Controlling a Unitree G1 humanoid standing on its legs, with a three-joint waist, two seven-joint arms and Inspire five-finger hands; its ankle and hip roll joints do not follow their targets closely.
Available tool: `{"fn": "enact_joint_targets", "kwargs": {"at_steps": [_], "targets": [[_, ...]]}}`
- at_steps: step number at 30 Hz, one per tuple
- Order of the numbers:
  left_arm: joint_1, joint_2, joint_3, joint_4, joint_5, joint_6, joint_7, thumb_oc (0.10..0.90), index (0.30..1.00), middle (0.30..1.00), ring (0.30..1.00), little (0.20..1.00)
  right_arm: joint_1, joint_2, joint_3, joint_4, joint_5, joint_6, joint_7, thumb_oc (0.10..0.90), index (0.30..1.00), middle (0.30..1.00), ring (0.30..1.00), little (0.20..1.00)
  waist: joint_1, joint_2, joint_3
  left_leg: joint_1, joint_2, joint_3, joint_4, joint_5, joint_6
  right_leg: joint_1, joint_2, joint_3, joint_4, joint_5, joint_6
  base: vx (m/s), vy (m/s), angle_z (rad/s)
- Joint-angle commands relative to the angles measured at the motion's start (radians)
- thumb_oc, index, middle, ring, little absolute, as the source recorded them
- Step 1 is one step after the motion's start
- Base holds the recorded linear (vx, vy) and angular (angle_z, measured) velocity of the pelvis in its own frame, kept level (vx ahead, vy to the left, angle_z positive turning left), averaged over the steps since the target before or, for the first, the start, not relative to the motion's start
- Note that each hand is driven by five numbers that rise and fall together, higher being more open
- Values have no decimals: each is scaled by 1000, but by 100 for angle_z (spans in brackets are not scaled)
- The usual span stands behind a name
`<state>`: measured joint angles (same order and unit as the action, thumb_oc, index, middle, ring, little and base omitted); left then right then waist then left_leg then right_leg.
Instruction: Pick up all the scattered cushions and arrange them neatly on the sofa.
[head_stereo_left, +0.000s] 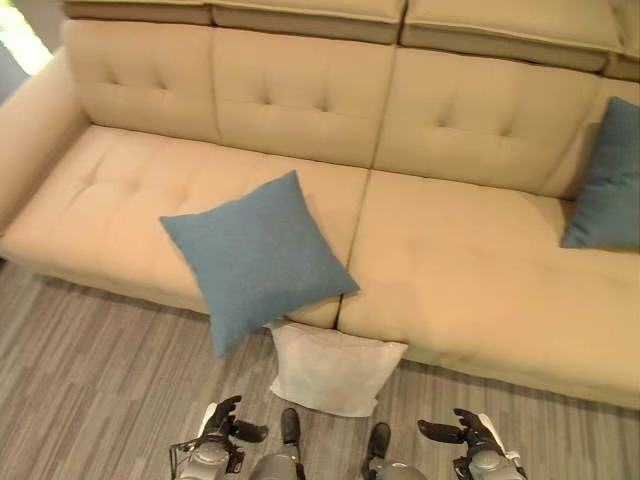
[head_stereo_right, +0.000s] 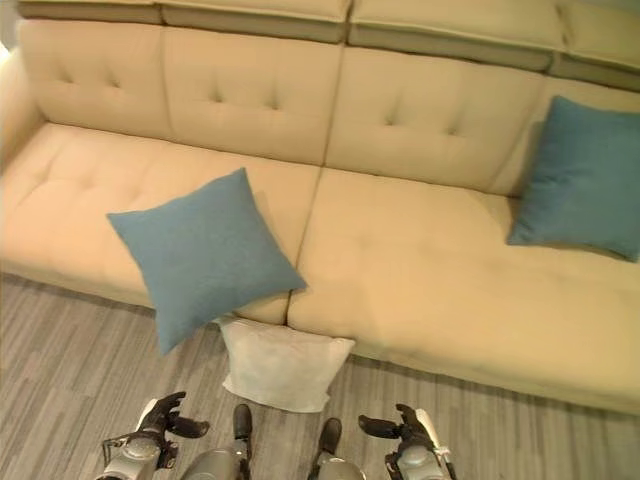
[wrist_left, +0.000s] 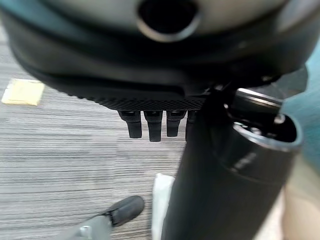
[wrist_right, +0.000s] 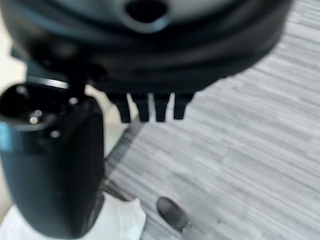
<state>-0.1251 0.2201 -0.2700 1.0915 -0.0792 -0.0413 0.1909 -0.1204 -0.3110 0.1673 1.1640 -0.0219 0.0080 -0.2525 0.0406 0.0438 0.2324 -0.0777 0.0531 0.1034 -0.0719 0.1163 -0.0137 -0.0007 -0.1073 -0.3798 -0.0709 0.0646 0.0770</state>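
— Item one, nearest the robot?
— Left hand (head_stereo_left: 222, 428) and right hand (head_stereo_left: 462, 432), both hanging low over the striped grey floor (head_stereo_left: 90, 380), fingers relaxed and apart, holding nothing.

— Item two?
— White cushion (head_stereo_left: 330, 368), propped up on the floor between the hands and the sofa's front edge, its far end tucking under the cushion above.

— Item three?
— Blue cushion (head_stereo_left: 255, 255), sitting tilted on the seat of the beige sofa (head_stereo_left: 460, 260), one corner overhanging the front edge and overlapping the white cushion.

— Item four, farthest?
— Second blue cushion (head_stereo_right: 582, 178), leaning upright against the backrest at the sofa's right end, well apart from the other two.
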Motion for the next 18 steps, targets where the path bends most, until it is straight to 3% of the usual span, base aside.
{"fn": "enact_joint_targets", "kwargs": {"at_steps": [1,6,12,18], "targets": [[-58,27,12,47,-10,-20,36,800,900,900,900,900,11,-20,25,-49,-4,5,-56,800,900,900,900,900,15,-60,7,-51,-47,-48,74,-121,5,-43,-13,62,160,-175,18,8,-41,23],[-55,23,0,38,-10,-23,29,800,900,900,900,900,14,-26,20,-36,4,-4,-59,800,900,900,900,900,14,-63,3,-39,-43,-48,79,-123,-2,-31,3,72,143,-180,10,53,-30,-2],[-42,28,23,38,-24,-27,34,800,900,900,900,900,-22,-29,21,-40,37,-36,-53,800,900,900,900,900,-19,-72,19,-55,-33,-28,83,-123,-5,-63,7,108,152,-185,-1,26,-12,-8],[-89,58,61,7,-125,-57,78,800,900,900,900,900,-108,-26,26,-78,95,-46,-75,800,900,900,900,900,-39,-78,88,-229,-27,-10,187,-130,-5,-262,-16,146,265,-183,-18,-124,-13,-25]]}}
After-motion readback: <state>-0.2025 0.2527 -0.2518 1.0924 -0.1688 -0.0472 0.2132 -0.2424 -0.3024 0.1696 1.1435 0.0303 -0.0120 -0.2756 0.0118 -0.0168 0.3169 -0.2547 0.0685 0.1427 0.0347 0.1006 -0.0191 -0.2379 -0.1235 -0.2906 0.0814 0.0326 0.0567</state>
